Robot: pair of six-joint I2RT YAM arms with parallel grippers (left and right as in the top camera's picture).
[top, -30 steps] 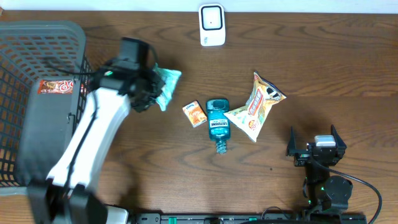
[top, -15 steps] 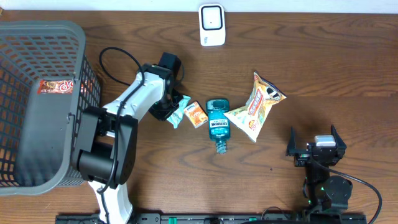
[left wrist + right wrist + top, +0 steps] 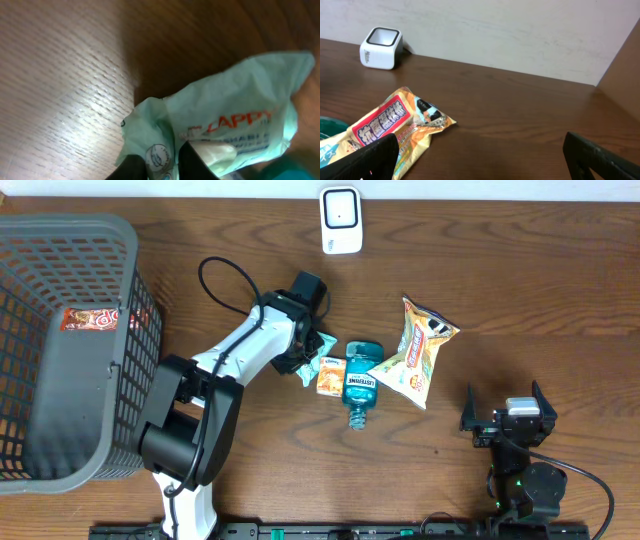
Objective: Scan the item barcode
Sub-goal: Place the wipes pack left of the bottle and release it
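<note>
The mint-green packet (image 3: 235, 115) sits between the fingers of the left gripper (image 3: 160, 167), one crumpled corner lying in the gap; a second ago it hung beside the basket (image 3: 70, 222), now well behind the hand, and it has since been carried out to the middle of the table (image 3: 500, 300); whether the fingers still pinch it or have slackened I cannot tell, since the wrist view shows only that they bracket it. The carry has pushed the packet against the orange box (image 3: 331, 375) just past the fingertips; box, mouthwash bottle (image 3: 361, 383) and snack bag (image 3: 415, 358) beyond it have all been shoved a little further from the hand. The scanner (image 3: 341, 221) stands well off to the hand's side, at the table's far edge; nothing is being shown to it, so the scan looks not yet begun, and the packet is being set down beside the box. The right gripper (image 3: 505, 415) is spread wide, empty, far from everything.
</note>
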